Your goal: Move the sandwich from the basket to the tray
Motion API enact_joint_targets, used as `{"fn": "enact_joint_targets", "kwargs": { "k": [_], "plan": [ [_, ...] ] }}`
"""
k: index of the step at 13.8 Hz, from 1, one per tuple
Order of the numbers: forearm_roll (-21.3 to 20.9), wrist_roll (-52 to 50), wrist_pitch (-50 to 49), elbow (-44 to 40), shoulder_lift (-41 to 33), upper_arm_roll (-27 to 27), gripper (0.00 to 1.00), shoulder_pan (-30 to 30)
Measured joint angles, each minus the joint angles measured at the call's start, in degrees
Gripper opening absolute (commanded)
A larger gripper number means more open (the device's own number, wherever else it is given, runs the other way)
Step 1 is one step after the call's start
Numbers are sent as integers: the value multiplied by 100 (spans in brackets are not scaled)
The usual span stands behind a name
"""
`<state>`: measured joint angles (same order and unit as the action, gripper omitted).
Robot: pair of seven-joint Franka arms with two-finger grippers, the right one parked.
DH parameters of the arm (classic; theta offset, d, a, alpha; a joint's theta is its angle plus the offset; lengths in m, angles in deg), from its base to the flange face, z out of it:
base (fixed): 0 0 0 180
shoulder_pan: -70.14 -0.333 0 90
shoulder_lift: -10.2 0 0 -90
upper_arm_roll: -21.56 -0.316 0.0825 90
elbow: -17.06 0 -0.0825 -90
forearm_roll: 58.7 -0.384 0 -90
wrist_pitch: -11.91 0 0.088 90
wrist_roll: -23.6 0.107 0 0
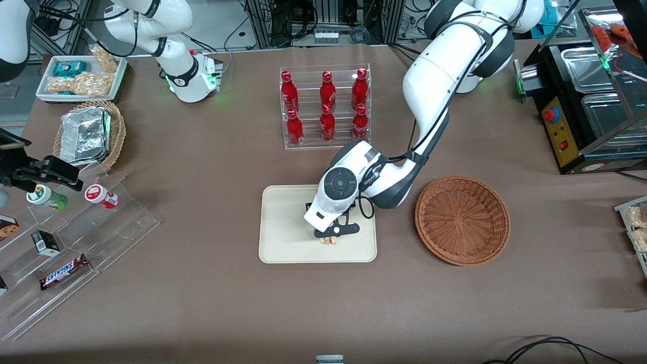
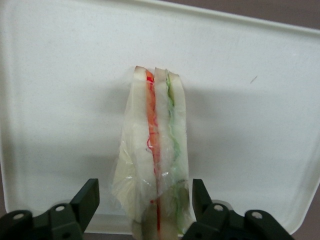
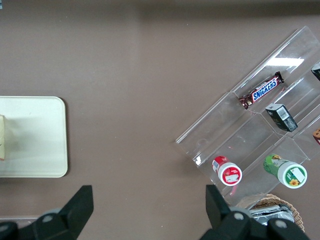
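On the one tray (image 1: 283, 222), near its middle, one sandwich (image 2: 156, 165) lies between the spread, non-touching fingers of the tool (image 2: 145, 202). One basket (image 1: 462, 220) sits beside it on the desk (image 1: 202, 303); six red bottles (image 1: 327, 106) fill a rack, and one bar reads "SNICKERS" (image 1: 64, 271).

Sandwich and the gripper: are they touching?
Apart. The left wrist view shows bare tray on each side of the sandwich, between it and the open gripper's fingers, over the tray.

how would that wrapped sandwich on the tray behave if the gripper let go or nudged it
The sandwich stands on a narrow edge on the tray, so it probably tips easily. Its loose clear wrap looks slippery and crinkly. The open gripper straddles it; soft bread would likely squash under a firm squeeze.
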<state>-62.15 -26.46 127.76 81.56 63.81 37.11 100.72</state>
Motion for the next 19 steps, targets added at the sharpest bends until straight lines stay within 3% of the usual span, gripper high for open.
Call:
{"fn": "enact_joint_targets", "kwargs": {
  "k": [4,9,12,13,17,19],
  "plan": [
    [-15,-85,-1233,-291,-566,-301,100,-33],
    [-17,341,-2912,276,-2514,-471,100,-903],
    [3,1268,-3696,909,-3389,-507,100,-1664],
    [71,1823,-3989,1141,-3768,-519,100,-2233],
    [64,3628,-4398,1193,-4159,-530,100,-3242],
    [72,3913,-4432,1313,-4484,-507,100,-3437]
  ]
}}
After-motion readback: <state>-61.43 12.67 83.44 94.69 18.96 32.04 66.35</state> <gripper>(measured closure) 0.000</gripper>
